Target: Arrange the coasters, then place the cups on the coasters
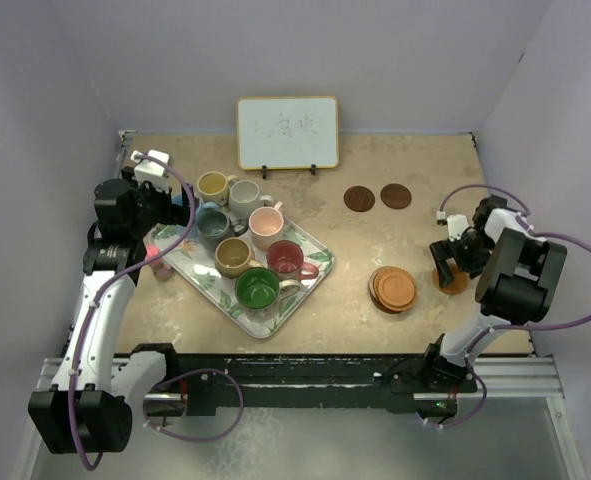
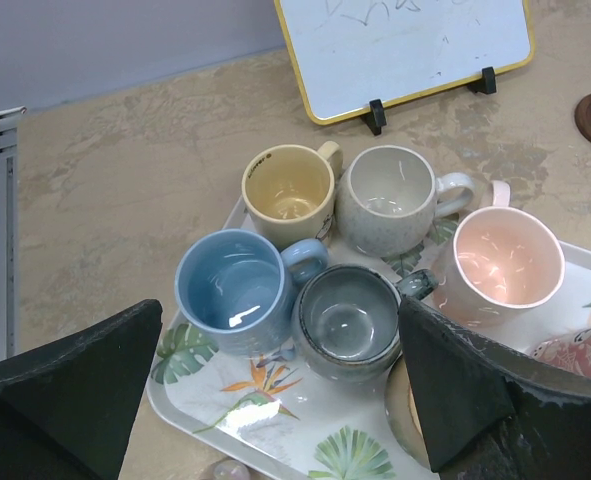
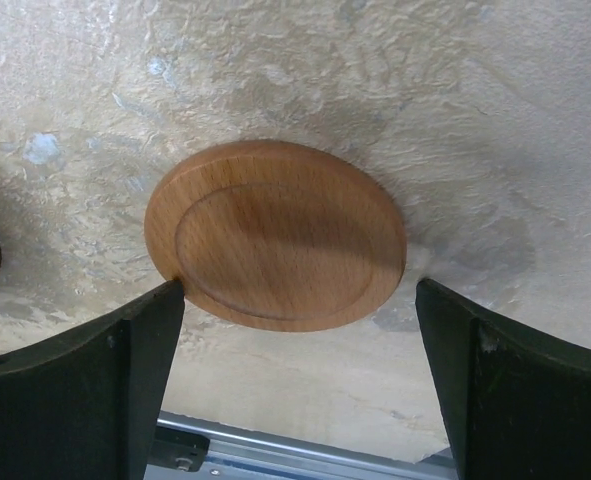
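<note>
Right gripper (image 3: 297, 290) was released, jaws wide, one either side of a light coaster (image 3: 275, 235) lying flat on the table, near right. Coaster stack (image 1: 393, 288) sat just left of it, with two dark coasters (image 1: 359, 198) farther back. Left gripper (image 2: 280, 310) was also spread wide, grasping nothing, above the cups (image 2: 347, 315) on the leaf tray (image 2: 305, 420), left side.

Small yellow-framed whiteboard (image 1: 287, 131) standing upright on black feet, at far side of beige marbled table (image 1: 375, 240). White rectangular leaf-patterned tray (image 2: 265, 400) lying diagonally, at left side.
</note>
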`<state>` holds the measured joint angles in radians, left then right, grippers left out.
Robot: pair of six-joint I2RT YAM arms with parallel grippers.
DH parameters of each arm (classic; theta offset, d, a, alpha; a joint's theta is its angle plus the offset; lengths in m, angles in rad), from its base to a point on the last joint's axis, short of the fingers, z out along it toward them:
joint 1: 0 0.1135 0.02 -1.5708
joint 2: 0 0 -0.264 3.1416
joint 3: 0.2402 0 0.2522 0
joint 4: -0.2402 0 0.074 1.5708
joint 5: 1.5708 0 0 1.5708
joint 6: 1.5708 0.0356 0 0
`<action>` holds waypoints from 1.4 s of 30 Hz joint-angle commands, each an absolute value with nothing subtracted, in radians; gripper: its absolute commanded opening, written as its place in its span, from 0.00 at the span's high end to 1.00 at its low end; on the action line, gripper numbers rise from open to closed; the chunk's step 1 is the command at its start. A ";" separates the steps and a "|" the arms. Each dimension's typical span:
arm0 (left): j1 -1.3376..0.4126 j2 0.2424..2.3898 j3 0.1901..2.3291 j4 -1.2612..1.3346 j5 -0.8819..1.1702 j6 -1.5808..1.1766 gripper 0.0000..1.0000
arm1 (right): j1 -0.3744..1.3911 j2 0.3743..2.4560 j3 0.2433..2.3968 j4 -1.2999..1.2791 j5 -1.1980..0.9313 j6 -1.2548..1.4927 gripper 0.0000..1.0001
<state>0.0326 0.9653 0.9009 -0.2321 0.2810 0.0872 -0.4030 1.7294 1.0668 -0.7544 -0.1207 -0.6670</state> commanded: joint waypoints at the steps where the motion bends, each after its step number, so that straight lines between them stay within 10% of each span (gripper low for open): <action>1: 0.039 0.946 0.895 -0.188 0.287 0.070 0.02 | -0.376 1.720 1.036 -0.727 -0.112 -0.695 0.01; 23: 0.038 0.949 0.880 -0.170 0.275 0.076 0.02 | -0.135 1.898 1.234 -0.694 -0.083 -0.633 0.31; 28: 0.038 0.951 0.881 -0.172 0.269 0.084 0.02 | -0.086 1.944 1.289 -0.694 -0.077 -0.616 0.52; 42: 0.039 0.951 0.869 -0.152 0.274 0.073 0.02 | -0.087 1.792 1.302 -0.739 -0.156 -0.526 0.33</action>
